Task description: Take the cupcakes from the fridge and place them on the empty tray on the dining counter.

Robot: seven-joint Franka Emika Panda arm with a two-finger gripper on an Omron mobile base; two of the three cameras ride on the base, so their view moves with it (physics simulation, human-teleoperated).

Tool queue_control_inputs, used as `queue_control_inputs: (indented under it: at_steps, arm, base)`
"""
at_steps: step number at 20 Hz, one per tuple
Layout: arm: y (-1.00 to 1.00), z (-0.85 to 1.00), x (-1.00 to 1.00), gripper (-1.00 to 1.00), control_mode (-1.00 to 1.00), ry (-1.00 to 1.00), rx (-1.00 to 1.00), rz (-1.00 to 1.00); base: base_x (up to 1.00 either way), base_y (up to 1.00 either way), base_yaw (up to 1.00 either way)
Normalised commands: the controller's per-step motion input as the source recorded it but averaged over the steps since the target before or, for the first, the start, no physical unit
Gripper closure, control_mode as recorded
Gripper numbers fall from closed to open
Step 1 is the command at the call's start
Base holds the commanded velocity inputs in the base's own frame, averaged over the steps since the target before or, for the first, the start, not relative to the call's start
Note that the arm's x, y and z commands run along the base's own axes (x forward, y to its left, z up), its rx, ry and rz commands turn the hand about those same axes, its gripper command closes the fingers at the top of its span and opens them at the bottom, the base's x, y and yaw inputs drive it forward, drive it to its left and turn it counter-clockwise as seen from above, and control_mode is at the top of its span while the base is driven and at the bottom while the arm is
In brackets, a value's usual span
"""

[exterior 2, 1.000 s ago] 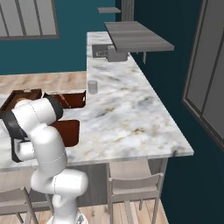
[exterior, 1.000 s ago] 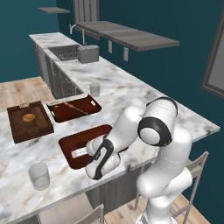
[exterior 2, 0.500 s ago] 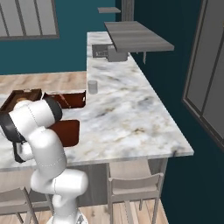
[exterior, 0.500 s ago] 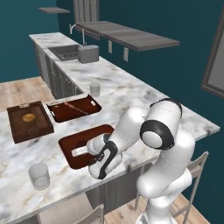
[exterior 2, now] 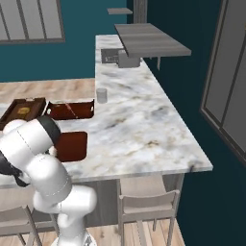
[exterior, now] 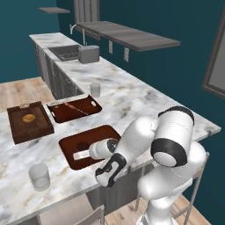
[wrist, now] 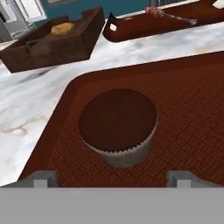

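Claw spread wide, cupcake upright on tray just ahead between its tips, untouched, box tray beyond

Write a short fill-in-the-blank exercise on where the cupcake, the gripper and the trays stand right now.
1. The cupcake sits on the flat reddish-brown ____.
2. The gripper's jaws are ____, apart from the cupcake.
3. The deep wooden box tray holds a tan ____ item.
4. A clear glass stands on the ____ counter.

Missing words: tray; open; round; marble
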Motion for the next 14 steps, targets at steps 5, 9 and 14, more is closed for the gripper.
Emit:
queue_control_inputs:
  at_steps: [5, 9, 14]
  arm:
    - [-0.34, 0.76, -0.12, -1.00, -1.00, 0.04, 0.00, -0.02]
    - [-0.27, 1.00, -0.28, -1.00, -1.00, 0.06, 0.00, -0.03]
    - [-0.08, 1.00, -0.27, -1.00, -1.00, 0.19, 0.00, -0.10]
  base:
    - [0.00, 0.00, 0.00]
    - [0.00, 0.00, 0.00]
    - [0.00, 0.00, 0.00]
